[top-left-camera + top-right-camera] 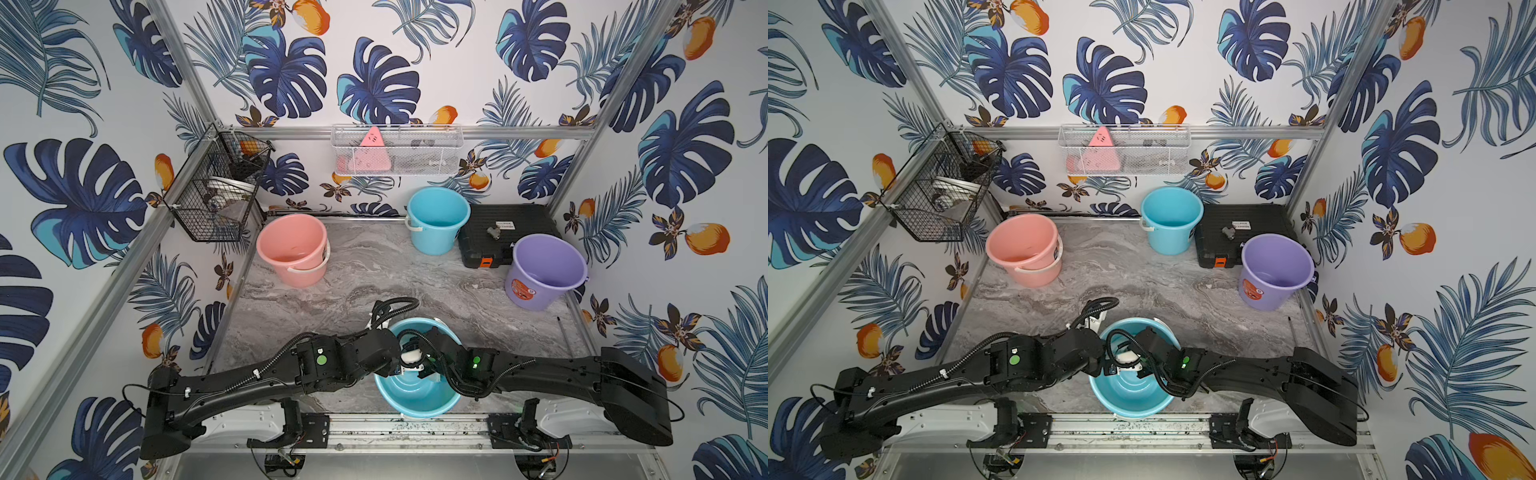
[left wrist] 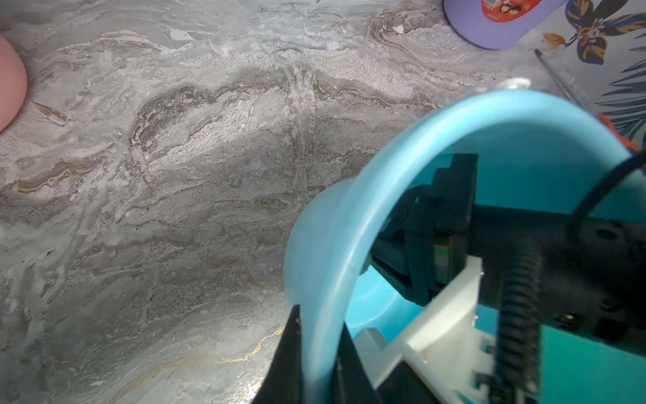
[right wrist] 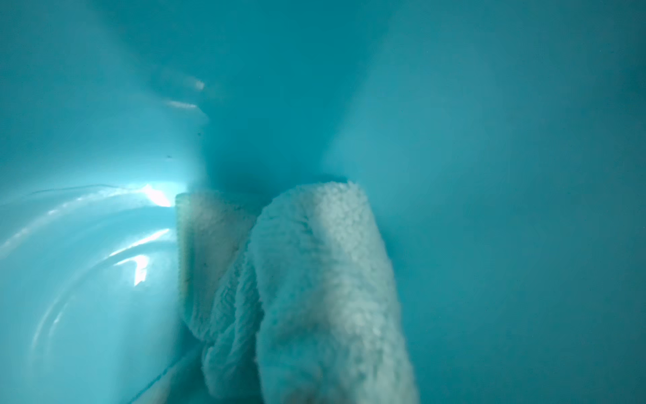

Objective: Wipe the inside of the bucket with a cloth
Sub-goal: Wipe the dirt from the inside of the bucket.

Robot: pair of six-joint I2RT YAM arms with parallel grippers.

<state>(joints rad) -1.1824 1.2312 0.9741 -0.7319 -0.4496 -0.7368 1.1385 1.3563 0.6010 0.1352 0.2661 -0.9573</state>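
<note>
Tools both closed: right tool (image 1: 417, 365) pinches the cloth (image 3: 325, 280) deep inside the near blue bucket (image 1: 415, 409), against its wall; left tool (image 2: 320, 360) clamps the rim. Cloth looks soft and floppy, so a bunched fold gives the surest hold.

No legible text found. The purple bucket (image 1: 555, 266) carries a round orange-red sticker (image 1: 523, 291), print unreadable. The black case (image 1: 523, 220) bears a white label (image 1: 506, 225), likewise unreadable.
</note>
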